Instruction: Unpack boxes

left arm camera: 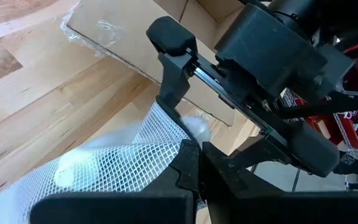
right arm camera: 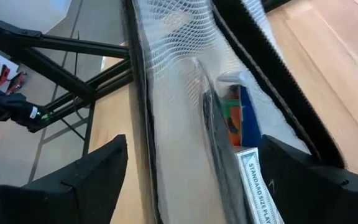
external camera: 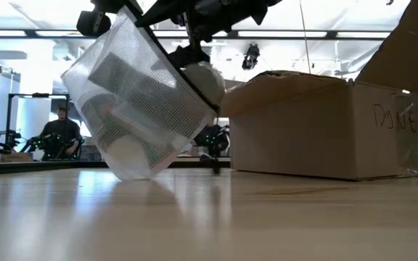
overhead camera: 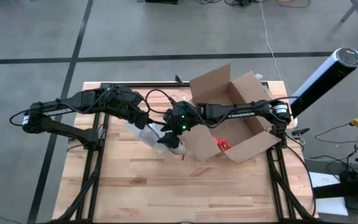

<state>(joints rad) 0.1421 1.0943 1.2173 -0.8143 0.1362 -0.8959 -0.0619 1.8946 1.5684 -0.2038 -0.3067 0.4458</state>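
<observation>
- Box (overhead camera: 241, 118): open, on table (overhead camera: 135, 186), approx 2 o'clock of centre.
- L gripper (overhead camera: 153, 132) pressed shut, pinching mesh pouch (external camera: 136, 94); pouch corner seems to touch table.
- R gripper (overhead camera: 169, 134) spread wide astride pouch.

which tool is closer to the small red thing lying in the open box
The right tool, open beside the translucent mesh zip pouch, is nearer the small red item inside the brown cardboard box. The left tool grips the pouch slightly farther out.
</observation>
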